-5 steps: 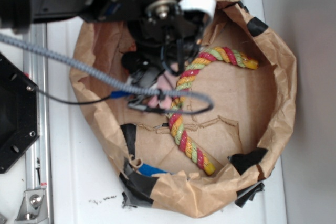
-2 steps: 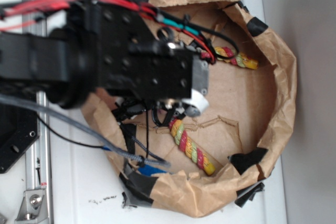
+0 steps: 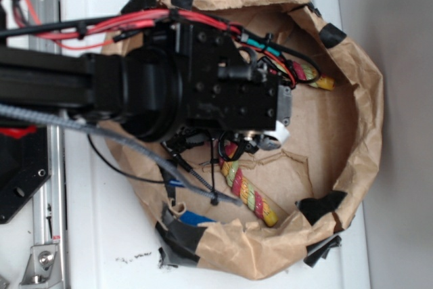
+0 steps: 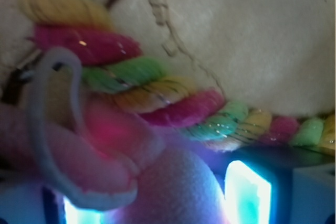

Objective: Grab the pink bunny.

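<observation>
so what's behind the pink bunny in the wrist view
The red, yellow and green twisted rope lies just behind the fuzzy pale pink plush bunny, with brown paper beyond. The bunny covers whatever is beneath it.

You are looking at a black, boxy arm (image 3: 135, 89) dotted with small screw holes; red cables (image 3: 122, 24) are running along its far edge, joined by a teal one and thin black wires; a grey braided cable (image 3: 101, 137) is trailing across the near side; a white part is showing at the right end, beside a grey metal plate.
</observation>
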Motion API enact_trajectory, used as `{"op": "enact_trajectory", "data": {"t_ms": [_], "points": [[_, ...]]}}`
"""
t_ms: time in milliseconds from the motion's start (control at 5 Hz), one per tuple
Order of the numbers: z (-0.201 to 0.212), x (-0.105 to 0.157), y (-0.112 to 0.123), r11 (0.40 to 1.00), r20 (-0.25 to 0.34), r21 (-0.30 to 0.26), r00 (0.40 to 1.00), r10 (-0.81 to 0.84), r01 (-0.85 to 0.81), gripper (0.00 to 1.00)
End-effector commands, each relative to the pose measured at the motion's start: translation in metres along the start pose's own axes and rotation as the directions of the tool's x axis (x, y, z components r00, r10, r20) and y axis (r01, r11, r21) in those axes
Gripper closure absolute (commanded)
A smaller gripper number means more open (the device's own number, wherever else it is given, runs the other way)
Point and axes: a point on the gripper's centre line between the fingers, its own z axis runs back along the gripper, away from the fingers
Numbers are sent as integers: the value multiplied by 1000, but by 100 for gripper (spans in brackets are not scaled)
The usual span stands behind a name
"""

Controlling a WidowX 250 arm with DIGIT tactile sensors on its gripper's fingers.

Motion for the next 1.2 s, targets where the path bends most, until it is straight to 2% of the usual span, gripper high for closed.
{"op": "enact_trajectory", "data": {"t_ms": [0, 200, 400, 600, 800, 1000], "points": [[36, -11, 18, 979, 40, -12, 978, 203, -203, 100], [79, -25, 20, 949, -10, -34, 950, 313, -313, 100], [104, -28, 13, 894, 19, 42, 895, 445, -446, 100], [117, -23, 10, 808, 76, 37, 808, 584, -588, 100], [133, -7, 10, 732, 161, -2, 722, 673, -682, 100], [153, 5, 20, 686, 183, -29, 671, 719, -727, 100]]}}
